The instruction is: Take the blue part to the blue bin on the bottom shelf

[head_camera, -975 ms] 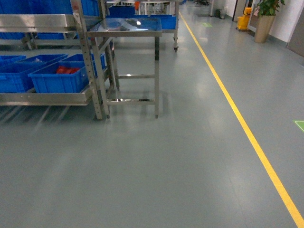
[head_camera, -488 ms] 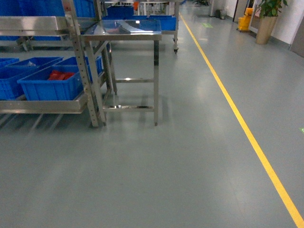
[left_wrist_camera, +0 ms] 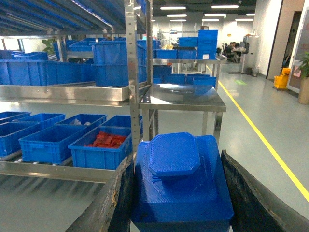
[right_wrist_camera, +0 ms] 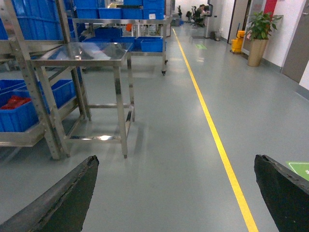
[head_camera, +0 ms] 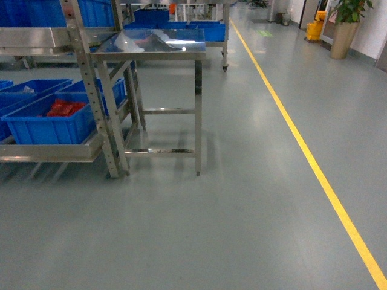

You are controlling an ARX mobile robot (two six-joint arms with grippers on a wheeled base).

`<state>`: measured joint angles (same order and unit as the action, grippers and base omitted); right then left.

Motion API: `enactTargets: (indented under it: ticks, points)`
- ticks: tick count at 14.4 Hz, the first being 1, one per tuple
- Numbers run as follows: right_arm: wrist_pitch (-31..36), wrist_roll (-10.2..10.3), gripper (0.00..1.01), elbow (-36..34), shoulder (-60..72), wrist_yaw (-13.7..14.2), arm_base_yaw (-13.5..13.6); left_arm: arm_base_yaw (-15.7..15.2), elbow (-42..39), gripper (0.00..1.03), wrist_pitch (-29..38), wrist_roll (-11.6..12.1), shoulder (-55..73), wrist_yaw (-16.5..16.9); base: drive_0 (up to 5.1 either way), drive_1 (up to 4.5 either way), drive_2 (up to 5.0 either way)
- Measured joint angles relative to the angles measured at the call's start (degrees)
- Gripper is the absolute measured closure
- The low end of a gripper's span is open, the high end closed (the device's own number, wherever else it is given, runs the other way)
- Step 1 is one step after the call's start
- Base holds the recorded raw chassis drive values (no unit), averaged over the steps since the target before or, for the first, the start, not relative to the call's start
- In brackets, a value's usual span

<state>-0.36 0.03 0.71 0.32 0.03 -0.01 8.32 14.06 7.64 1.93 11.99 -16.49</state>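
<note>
The shelf rack [head_camera: 91, 90] has slid toward the lower left; left fingers [left_wrist_camera: 113, 203] pinch the blue part [left_wrist_camera: 181, 186], right fingers [right_wrist_camera: 63, 203] spread.

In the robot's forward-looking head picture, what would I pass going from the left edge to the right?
Blue bin with red parts → shelf post → steel table → yellow floor line → potted plant.
</note>
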Motion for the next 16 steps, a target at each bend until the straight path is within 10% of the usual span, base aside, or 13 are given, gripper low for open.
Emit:
enactTargets:
  ticks: [16]
  points:
    - [0.0, 0.0, 0.03, 0.0, 0.0, 0.0, 0.0, 0.0, 0.0, 0.59, -0.1, 0.0, 0.0, 0.0, 0.0, 4.20, -4.3]
